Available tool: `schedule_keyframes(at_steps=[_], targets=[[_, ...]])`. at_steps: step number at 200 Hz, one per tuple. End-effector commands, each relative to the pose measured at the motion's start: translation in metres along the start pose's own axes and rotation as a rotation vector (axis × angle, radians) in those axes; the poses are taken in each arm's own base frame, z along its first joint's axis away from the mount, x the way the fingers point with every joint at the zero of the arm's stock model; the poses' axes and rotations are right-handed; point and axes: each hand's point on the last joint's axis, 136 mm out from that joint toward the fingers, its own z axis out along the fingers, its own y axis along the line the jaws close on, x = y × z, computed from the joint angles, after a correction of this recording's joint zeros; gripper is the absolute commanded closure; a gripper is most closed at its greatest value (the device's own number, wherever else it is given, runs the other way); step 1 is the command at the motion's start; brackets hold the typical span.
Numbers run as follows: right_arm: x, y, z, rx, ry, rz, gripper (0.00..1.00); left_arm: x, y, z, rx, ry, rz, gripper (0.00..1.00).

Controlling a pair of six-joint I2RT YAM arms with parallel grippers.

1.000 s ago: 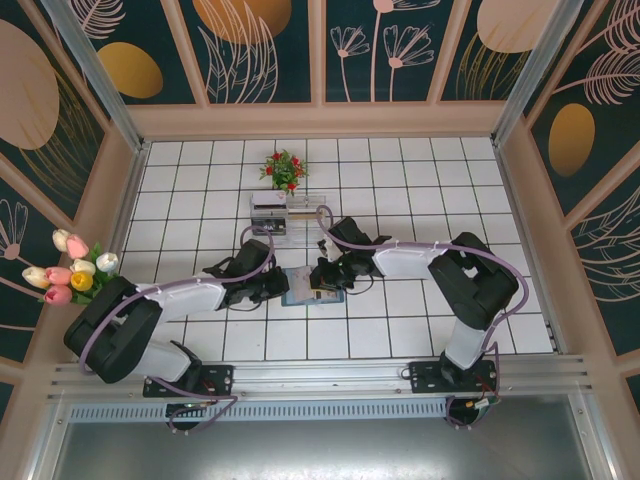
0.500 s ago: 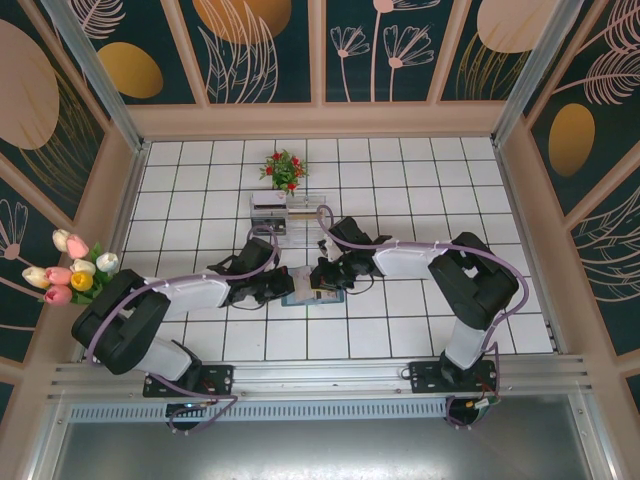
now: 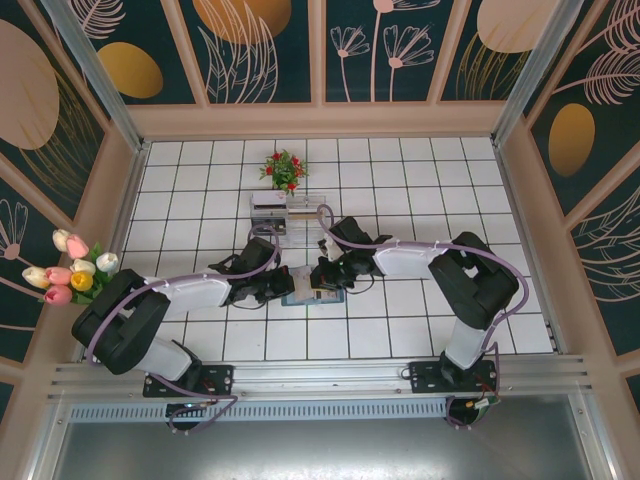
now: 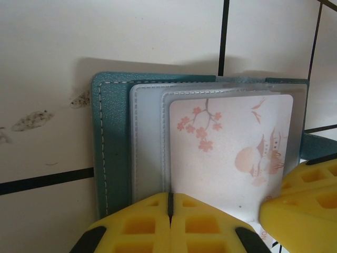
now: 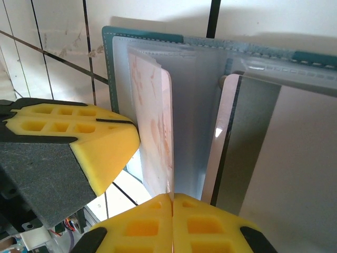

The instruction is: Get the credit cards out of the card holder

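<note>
One card holder (image 4: 110, 137), two cards (image 5: 155, 137), one rack (image 3: 270, 212).

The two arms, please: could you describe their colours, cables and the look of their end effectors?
Both the left arm and right arm have white link shells, black joints and a lilac cable looping alongside. The left end effector and right end effector carry yellow fingers with rectangular cut-outs.

Floor (image 3: 400, 170): white sq tiles, dark grout, a few scuff marks (image 4: 31, 120) close up. Walls (image 3: 380, 50) on 3 sides: dark teal panels w/ pale leaf + orange disc prints, in light wood frame (image 3: 320, 120). Alu rail (image 3: 320, 375) along near edge. Tulip bunch (image 3: 75, 265) on left side, small red-flower plant (image 3: 284, 168) toward back. Light even, shadows soft.
</note>
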Motion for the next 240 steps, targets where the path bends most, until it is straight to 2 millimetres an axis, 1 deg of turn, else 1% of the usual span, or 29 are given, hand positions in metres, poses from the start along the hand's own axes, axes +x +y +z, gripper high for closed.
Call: schedule_keyframes(at_steps=[1,38,78,101,127,143,174,193,208,216,231,240], targets=[[0.004,-0.007,-0.011,0.024,0.012,0.009,0.91,0.011,0.045,0.003,-0.185,0.025,-0.025,1.0],[0.007,-0.013,-0.016,0.028,0.01,0.011,0.92,0.012,0.047,0.003,-0.191,0.025,-0.025,1.0],[0.009,-0.01,-0.019,0.012,0.013,-0.003,0.92,0.011,0.047,0.004,-0.19,0.024,-0.024,1.0],[0.008,-0.008,-0.022,0.003,0.008,-0.009,0.93,0.01,0.043,0.004,-0.18,0.023,-0.022,1.0],[0.007,-0.006,-0.028,-0.006,-0.007,-0.008,0.93,0.006,0.034,0.002,-0.149,0.018,-0.013,1.0],[0.007,-0.007,-0.034,-0.012,-0.02,-0.007,0.93,0.001,0.024,0.001,-0.119,0.01,-0.004,1.0],[0.009,-0.007,-0.047,-0.034,-0.047,-0.016,0.94,-0.012,-0.002,-0.006,-0.041,-0.021,0.001,1.0],[0.008,-0.006,-0.058,-0.061,-0.078,-0.029,0.94,-0.022,-0.024,-0.013,0.023,-0.043,0.012,0.89],[0.004,0.0,-0.069,-0.111,-0.114,-0.036,0.94,-0.031,-0.043,-0.021,0.072,-0.064,0.017,0.84],[0.001,0.005,-0.075,-0.145,-0.135,-0.043,0.94,-0.037,-0.055,-0.028,0.103,-0.079,0.023,0.78],[-0.006,0.018,-0.088,-0.207,-0.181,-0.061,0.94,-0.048,-0.076,-0.042,0.155,-0.114,0.034,0.74],[-0.009,0.026,-0.094,-0.247,-0.203,-0.069,0.94,-0.054,-0.088,-0.052,0.185,-0.136,0.041,0.69]])
